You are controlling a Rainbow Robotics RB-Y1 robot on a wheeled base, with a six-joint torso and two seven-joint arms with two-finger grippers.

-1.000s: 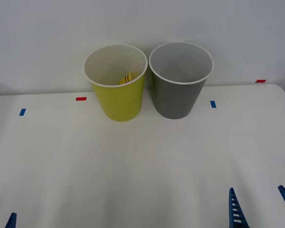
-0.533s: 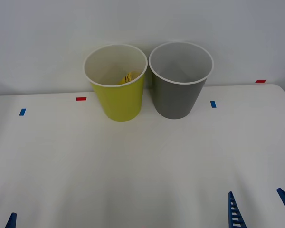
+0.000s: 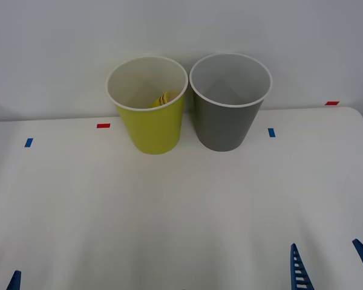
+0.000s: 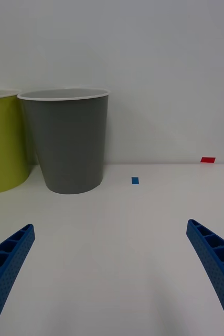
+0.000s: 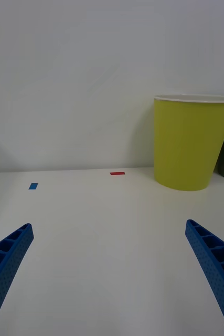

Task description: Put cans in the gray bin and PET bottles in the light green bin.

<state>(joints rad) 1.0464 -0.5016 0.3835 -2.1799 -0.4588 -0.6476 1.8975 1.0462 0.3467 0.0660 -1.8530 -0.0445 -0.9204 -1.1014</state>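
The PET bottle lies inside the light green bin, beside the gray bin, so I judge the sorting is finished. The right gripper and left gripper are held up near the table edge, fingers apart, holding nothing. The bottle's black print is not readable.

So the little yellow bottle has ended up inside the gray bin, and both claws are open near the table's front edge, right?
Not quite: in the front view the bottle sits inside the light green bin, not the gray bin. The left tool and right tool are indeed open near the front edge.
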